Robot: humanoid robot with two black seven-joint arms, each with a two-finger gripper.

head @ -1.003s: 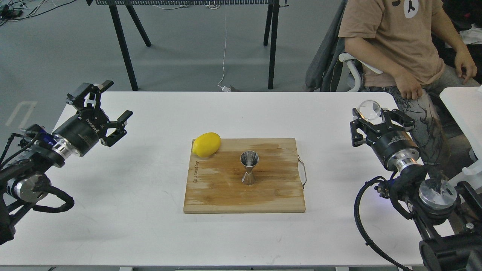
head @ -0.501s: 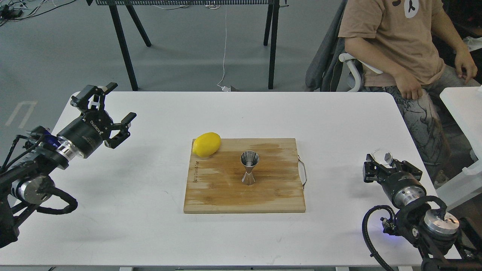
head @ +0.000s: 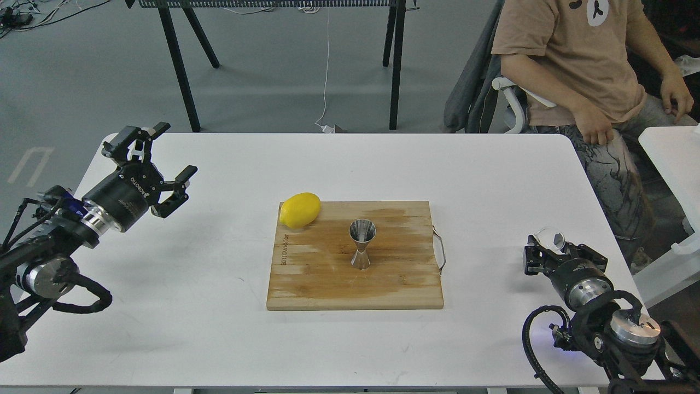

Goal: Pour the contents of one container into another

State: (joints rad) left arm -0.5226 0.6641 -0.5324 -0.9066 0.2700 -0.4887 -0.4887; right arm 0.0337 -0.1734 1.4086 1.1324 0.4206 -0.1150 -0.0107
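Note:
The steel hourglass jigger point(head: 362, 244) stands upright in the middle of the wooden cutting board point(head: 404, 284). The small clear glass cup point(head: 548, 238) is far off to the right, low over the table near its right edge. My right gripper point(head: 555, 253) is shut on the cup, its fingers on either side of it. My left gripper point(head: 159, 155) hovers over the table's far left part with its fingers spread open and nothing between them, well away from the board.
A yellow lemon point(head: 299, 209) lies on the board's back left corner. The board has a wire handle point(head: 440, 250) on its right side. A seated person point(head: 585, 65) is beyond the table's back right corner. Another white table point(head: 675, 164) stands to the right.
My right gripper has dropped with the glass cup from high at the right to low near the table's right edge. The left gripper shifted only slightly.

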